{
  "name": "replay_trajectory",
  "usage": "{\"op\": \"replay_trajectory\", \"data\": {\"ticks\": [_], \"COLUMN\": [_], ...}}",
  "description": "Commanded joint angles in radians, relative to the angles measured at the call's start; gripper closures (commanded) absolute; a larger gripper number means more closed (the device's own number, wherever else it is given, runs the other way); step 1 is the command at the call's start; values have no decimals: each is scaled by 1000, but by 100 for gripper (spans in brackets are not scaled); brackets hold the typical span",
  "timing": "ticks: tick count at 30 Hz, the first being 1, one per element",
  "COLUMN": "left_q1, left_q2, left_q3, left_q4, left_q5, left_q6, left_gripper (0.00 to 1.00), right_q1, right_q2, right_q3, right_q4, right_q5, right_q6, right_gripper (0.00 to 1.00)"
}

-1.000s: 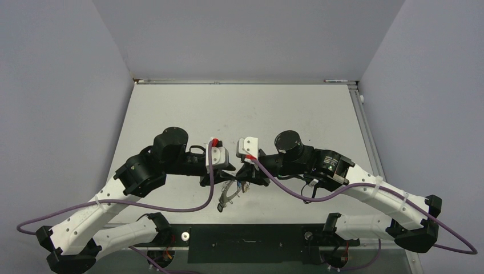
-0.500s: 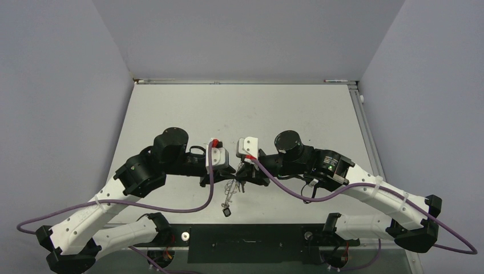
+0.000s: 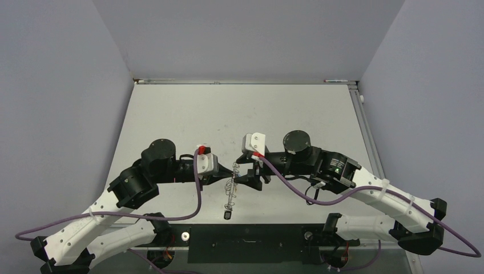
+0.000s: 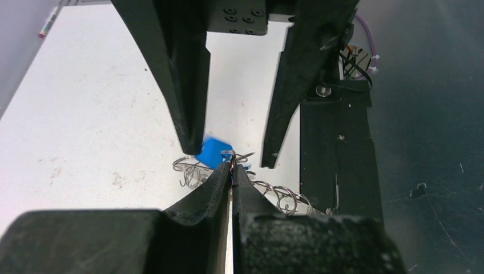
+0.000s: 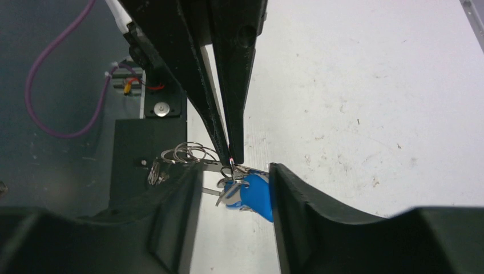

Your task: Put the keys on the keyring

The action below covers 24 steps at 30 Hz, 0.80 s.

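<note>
My left gripper (image 4: 232, 166) is shut on the thin silvery wire of the keyring (image 4: 230, 154), holding it above the table. The keys (image 5: 251, 193), silver with a blue plastic head, hang at that wire. My right gripper (image 5: 237, 184) faces the left one and stands open around the blue key, whose head touches one of its fingers (image 5: 294, 197). In the top view both grippers, left (image 3: 234, 169) and right (image 3: 249, 176), meet tip to tip over the key bunch (image 3: 231, 185). A string of small rings (image 4: 281, 197) trails down to a dark fob (image 3: 228, 215).
A black base plate (image 3: 245, 242) runs along the near table edge just below the hanging fob. Purple cables (image 3: 200, 188) loop beside each arm. Grey walls close in the white table (image 3: 240, 108) on the left, far and right sides.
My right gripper has opened off the blue key and moved slightly right. My left gripper has closed fully on the ring wire and its arm drew back left. The bunch now hangs straight down.
</note>
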Motion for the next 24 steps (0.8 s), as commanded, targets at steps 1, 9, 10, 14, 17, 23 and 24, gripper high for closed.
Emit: {"op": "replay_trajectory", "data": {"ticks": [1, 9, 10, 14, 17, 23, 24], "left_q1": [-4, -4, -4, -4, -4, -2, -3], "left_q2": [-52, -94, -98, -120, -136, -147, -149], "left_q3": [-19, -97, -106, -133, -148, -151, -152], "left_q4": [195, 326, 344, 401, 433, 447, 449], "left_q5": [-18, 22, 26, 33, 44, 85, 91], "left_q6": [-38, -91, -100, -126, -146, -156, -156], "left_gripper": [100, 100, 100, 100, 100, 100, 100], "right_q1": [5, 4, 4, 4, 4, 4, 4], "right_q2": [-103, -177, -180, -197, -192, -167, -164], "right_q3": [-25, -77, -88, -137, -145, -119, -114], "right_q4": [136, 203, 217, 285, 293, 260, 253], "right_q5": [39, 46, 50, 60, 39, 7, 5], "right_q6": [27, 64, 71, 99, 106, 102, 99], "right_gripper": [46, 52, 54, 67, 71, 66, 66]}}
